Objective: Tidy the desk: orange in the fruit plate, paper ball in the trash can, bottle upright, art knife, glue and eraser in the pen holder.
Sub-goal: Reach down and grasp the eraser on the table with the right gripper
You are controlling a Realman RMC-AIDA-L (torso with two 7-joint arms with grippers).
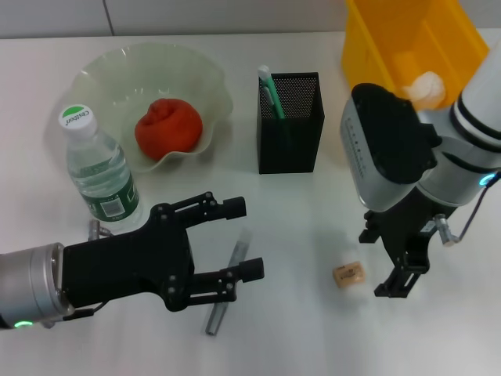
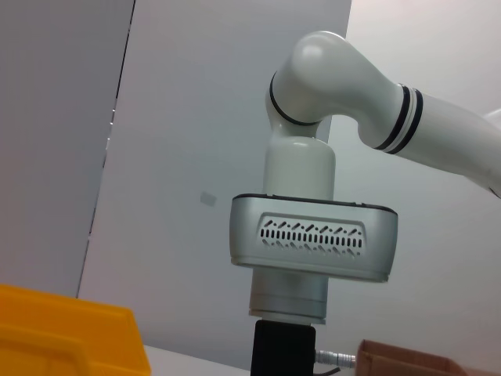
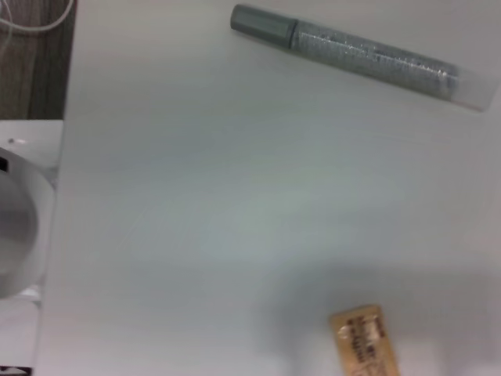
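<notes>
The orange [image 1: 168, 125] lies in the fruit plate [image 1: 102, 66]. The bottle [image 1: 98, 168] stands upright beside it. The art knife [image 1: 268, 92] sticks out of the pen holder [image 1: 290, 125]. In the trash can [image 1: 391, 35] rests the paper ball [image 1: 427, 88]. The glue [image 1: 239, 247] [image 3: 360, 55] lies flat on the desk [image 1: 313, 337], under my open left gripper [image 1: 239, 239], one finger of which crosses high above it. The eraser [image 1: 349, 275] [image 3: 364, 341] lies on the desk just left of my right gripper [image 1: 381, 260], which is open and holds nothing.
The left wrist view shows the right arm's wrist housing [image 2: 313, 239], a corner of the yellow bin [image 2: 63, 337] and a brown box edge [image 2: 407, 360]. Desk edge and cables [image 3: 31, 31] appear in the right wrist view.
</notes>
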